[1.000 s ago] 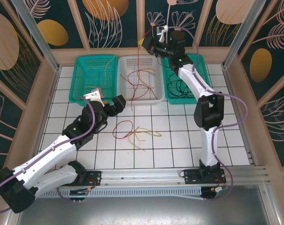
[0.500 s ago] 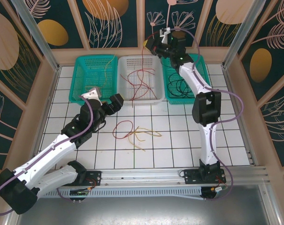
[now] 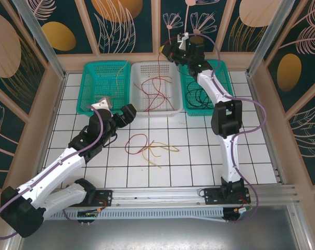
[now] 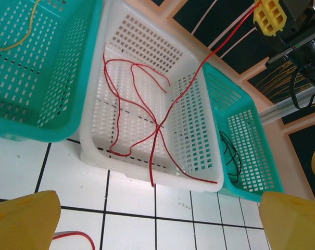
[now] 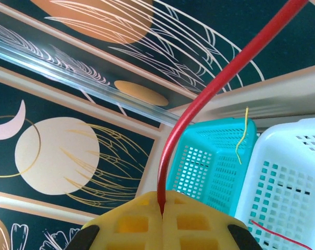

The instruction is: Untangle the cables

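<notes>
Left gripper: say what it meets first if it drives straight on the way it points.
The open left gripper would probably meet the white basket's near wall first, though depth is unclear.

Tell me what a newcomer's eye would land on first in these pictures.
First comes the right gripper, held high at the far edge of the table and shut on a red cable that runs down into the white basket. Next is the knot of red and pale yellow cables lying loose on the tiles, with the open left gripper close by.
</notes>
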{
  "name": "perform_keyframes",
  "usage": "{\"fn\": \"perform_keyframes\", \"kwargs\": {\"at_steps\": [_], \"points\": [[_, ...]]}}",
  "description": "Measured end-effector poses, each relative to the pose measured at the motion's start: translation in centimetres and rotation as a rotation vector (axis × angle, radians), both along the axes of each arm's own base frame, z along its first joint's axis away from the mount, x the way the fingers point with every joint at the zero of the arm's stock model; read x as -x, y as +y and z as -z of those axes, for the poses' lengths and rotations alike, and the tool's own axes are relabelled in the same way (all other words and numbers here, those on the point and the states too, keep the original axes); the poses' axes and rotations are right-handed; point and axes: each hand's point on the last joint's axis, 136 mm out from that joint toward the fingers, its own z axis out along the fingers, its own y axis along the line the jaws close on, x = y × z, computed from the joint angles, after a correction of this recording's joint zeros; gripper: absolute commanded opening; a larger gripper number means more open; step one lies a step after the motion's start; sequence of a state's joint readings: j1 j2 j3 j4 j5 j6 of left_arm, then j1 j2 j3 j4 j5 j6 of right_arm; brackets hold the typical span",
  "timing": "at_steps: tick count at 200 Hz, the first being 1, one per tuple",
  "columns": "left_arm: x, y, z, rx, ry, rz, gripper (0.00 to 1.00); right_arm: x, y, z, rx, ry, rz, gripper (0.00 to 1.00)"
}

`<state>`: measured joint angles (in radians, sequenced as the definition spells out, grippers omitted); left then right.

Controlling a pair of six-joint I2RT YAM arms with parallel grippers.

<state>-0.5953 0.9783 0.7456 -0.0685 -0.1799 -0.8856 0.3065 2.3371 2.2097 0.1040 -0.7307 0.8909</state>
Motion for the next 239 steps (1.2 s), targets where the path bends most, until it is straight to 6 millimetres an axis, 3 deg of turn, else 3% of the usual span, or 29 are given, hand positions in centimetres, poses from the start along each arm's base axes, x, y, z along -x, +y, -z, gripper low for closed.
{"fn": "perform_keyframes", "kwargs": {"at_steps": [49,118,164,182,195,203,239], "points": [[-0.2,0.1,0.3,0.000,0.011,0.002,0.97,-1.0,-0.1,1.7,0.011,0.022,0.025,0.00],[-0.7,-0.4,2.7,-0.021,0.091,0.011,0.96,-2.1,-0.6,2.6,0.028,0.022,0.075,0.00],[-1.0,-0.7,2.8,-0.016,0.102,0.021,0.97,-2.8,-1.7,3.8,0.092,0.030,0.134,0.00],[-1.0,-0.8,2.7,-0.014,0.103,0.025,0.97,-2.9,-2.0,3.7,0.116,0.029,0.147,0.21],[-1.1,-0.9,2.8,-0.016,0.106,0.026,0.97,-3.0,-2.2,3.7,0.137,0.020,0.157,0.31],[-1.2,-1.0,2.8,-0.016,0.108,0.029,0.97,-3.1,-2.4,3.9,0.153,0.022,0.167,0.42],[-1.2,-1.2,3.0,-0.016,0.115,0.036,0.98,-3.4,-3.4,5.9,0.234,0.056,0.212,0.46]]}}
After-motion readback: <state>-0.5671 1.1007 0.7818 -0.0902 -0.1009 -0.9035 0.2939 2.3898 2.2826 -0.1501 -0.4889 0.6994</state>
